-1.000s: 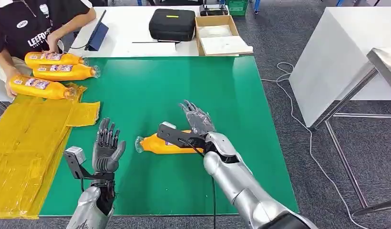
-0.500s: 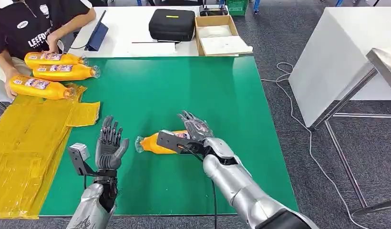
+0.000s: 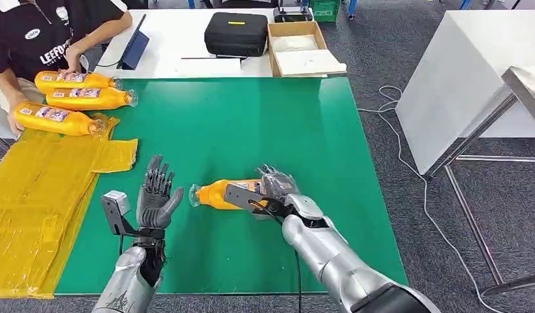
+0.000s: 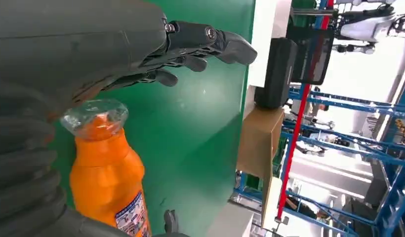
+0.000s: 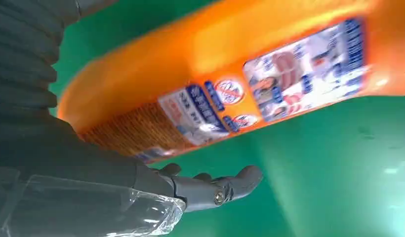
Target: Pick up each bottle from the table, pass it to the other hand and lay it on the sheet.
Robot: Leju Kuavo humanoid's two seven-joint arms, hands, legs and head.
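1. Head view: bottle lies on its side on the green table, long axis running left-right, clear cap toward the robot's left, base under the right hand.
2. Right hand is over the bottle's base end, fingers open and stretched out past it, not closed round it or resting on top.
3. Left hand is upright just beside the cap, fingers spread, palm facing the bottle, holding nothing, not touching it.
4. Count: four orange bottles in all. One is at the hands, three more lie at the far left corner of the table, long axes left-right, caps to the right.
5. One yellow sheet lies along the table's left edge; the nearest of the three bottles rests on its far end.
6. One person in a black shirt is at the far left, hands on those bottles.
7. On the white table behind: one black case, one cardboard box.
8. Left wrist view: the bottle's cap end points at the palm, left fingers extended and apart above it, green surface behind.
9. Right wrist view: blurred bottle label close up, bottle running diagonally across; one right finger is stretched out beside it, clear of the label.
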